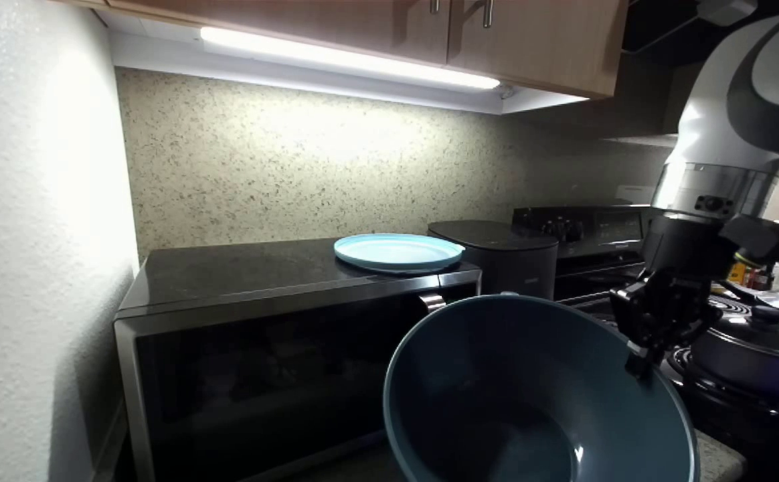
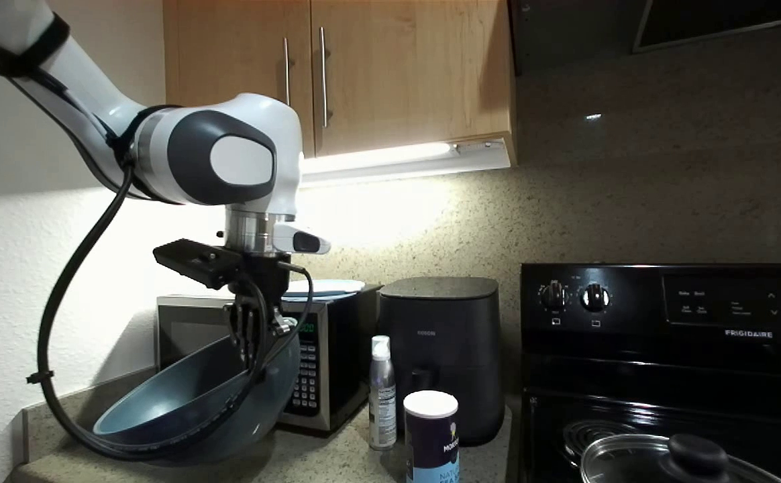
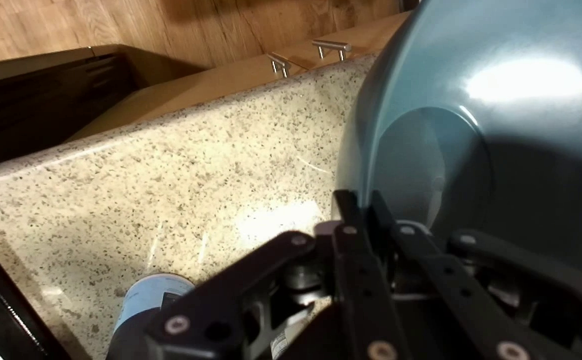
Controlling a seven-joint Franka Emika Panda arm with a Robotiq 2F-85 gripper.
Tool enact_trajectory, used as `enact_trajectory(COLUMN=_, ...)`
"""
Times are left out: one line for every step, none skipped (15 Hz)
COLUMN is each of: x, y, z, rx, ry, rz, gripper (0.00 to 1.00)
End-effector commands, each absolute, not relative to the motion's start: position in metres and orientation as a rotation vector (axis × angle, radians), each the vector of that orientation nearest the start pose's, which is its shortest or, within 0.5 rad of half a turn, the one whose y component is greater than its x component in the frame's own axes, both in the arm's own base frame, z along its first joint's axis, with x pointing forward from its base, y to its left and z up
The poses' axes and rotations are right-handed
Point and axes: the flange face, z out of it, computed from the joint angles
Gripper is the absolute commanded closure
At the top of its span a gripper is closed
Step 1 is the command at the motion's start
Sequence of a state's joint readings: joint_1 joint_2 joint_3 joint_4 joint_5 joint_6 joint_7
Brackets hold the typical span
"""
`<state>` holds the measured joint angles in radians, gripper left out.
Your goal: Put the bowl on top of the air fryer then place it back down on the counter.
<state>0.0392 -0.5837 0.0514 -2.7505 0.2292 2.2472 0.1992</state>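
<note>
The large teal-blue bowl (image 1: 530, 375) hangs tilted in front of the microwave, its mouth towards the camera in an exterior view. My gripper (image 3: 364, 202) is shut on its rim, one finger outside the wall and one inside, as the wrist view shows. In an exterior view the tilted bowl (image 2: 263, 396) dips low over the speckled counter (image 2: 337, 463); whether it touches I cannot tell. Right of the microwave stands the black air fryer (image 2: 441, 362), with a flat top. The bowl and gripper are off to its left in that view.
A pale-blue plate (image 1: 399, 251) lies on the microwave (image 1: 282, 375). A spray bottle (image 2: 382, 396) and a salt canister (image 2: 432, 436) stand in front of the air fryer. The stove (image 2: 632, 376) with a lidded pot (image 2: 645, 463) is to the right. Cabinets (image 2: 410, 74) hang overhead.
</note>
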Motion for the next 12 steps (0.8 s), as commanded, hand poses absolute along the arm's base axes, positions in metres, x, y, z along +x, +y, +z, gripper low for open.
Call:
enact_trajectory(x=0.34, y=0.028, z=0.418, rx=-2.905, ry=0.548, rz=-0.26, gripper=0.92)
enact_trajectory(x=0.336, y=0.027, z=0.421, rx=-2.891, ry=0.58, rz=-0.275, gripper=0.92)
enact_trajectory(x=0.335, y=0.025, z=0.426, rx=-2.874, ry=0.613, rz=-0.281, gripper=0.92)
enact_trajectory(x=0.341, y=0.025, z=0.435, rx=-2.861, ry=0.644, rz=-0.291, gripper=0.92)
enact_trajectory(x=0.34, y=0.023, z=0.437, rx=-2.847, ry=0.669, rz=-0.309, gripper=0.92)
enact_trajectory(x=0.34, y=0.023, z=0.44, rx=-2.837, ry=0.69, rz=-0.332, gripper=0.92)
enact_trajectory(x=0.341, y=0.026, z=0.429, rx=-2.862, ry=0.636, rz=-0.272, gripper=0.92)
enact_trajectory(x=0.338, y=0.027, z=0.422, rx=-2.907, ry=0.562, rz=-0.206, gripper=0.91)
enact_trajectory(x=0.338, y=0.027, z=0.422, rx=-2.907, ry=0.562, rz=-0.204, gripper=0.91)
enact_trajectory(x=0.338, y=0.027, z=0.422, rx=-2.907, ry=0.562, rz=-0.204, gripper=0.91)
enact_trajectory(x=0.338, y=0.027, z=0.422, rx=-2.907, ry=0.562, rz=-0.204, gripper=0.91)
enact_trajectory(x=0.338, y=0.027, z=0.422, rx=-2.907, ry=0.562, rz=-0.204, gripper=0.91)
